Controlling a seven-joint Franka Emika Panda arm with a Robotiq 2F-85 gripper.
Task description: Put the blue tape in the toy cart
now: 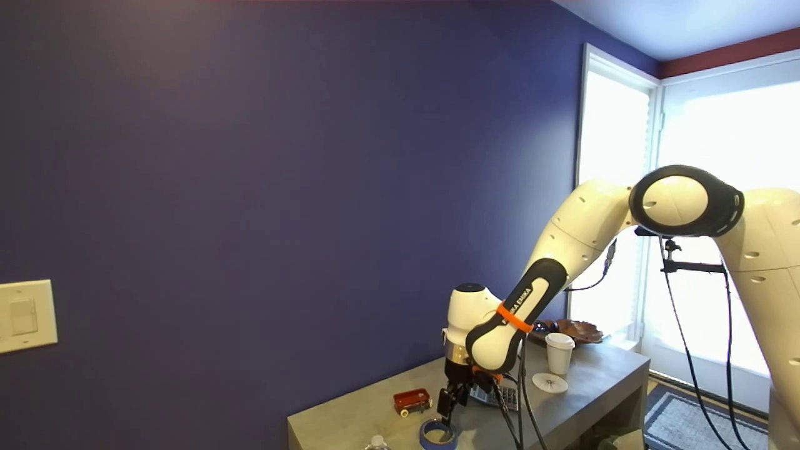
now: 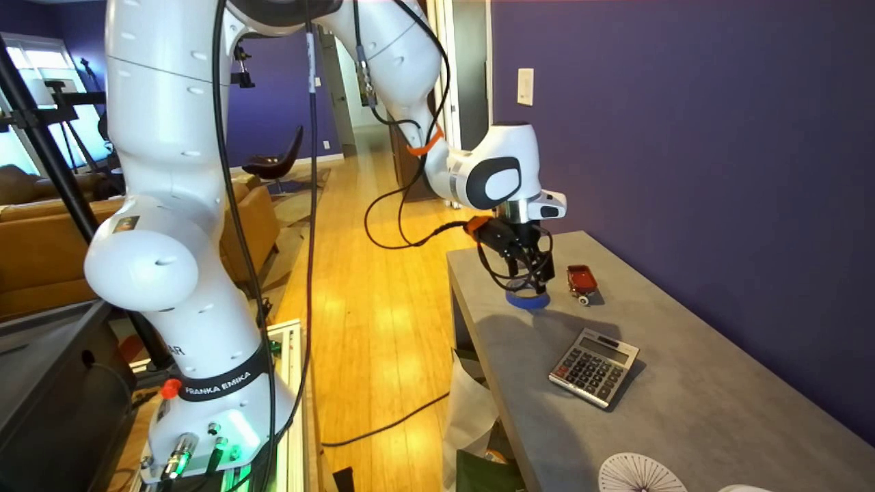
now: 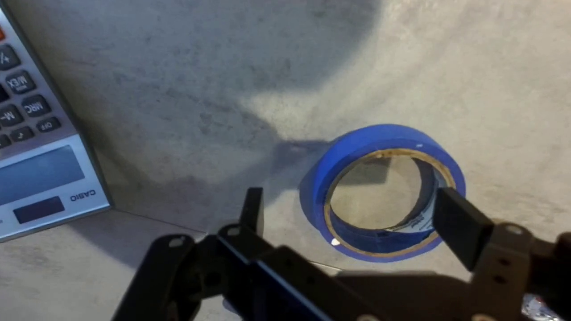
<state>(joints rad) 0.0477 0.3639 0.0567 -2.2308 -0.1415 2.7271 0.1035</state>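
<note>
The blue tape (image 1: 427, 439) is a ring lying flat on the grey table. It also shows in an exterior view (image 2: 526, 301) and in the wrist view (image 3: 379, 133). My gripper (image 3: 354, 214) is open and empty, with its fingers pointing down at the tape. In the wrist view one finger is left of the ring and the other overlaps its right rim; I cannot tell whether it touches. In both exterior views the gripper (image 1: 452, 407) (image 2: 530, 277) is low over the tape. The red toy cart (image 1: 412, 400) (image 2: 582, 279) stands beside it, toward the wall, outside the wrist view.
A calculator (image 2: 595, 367) (image 3: 44, 178) lies on the table near the tape. A white disc (image 1: 550, 382), a white cup (image 1: 559, 353) and a brown bowl (image 1: 581, 331) are further along. A clear bottle top (image 1: 377, 443) shows at the near edge. A purple wall (image 2: 683, 205) borders the table.
</note>
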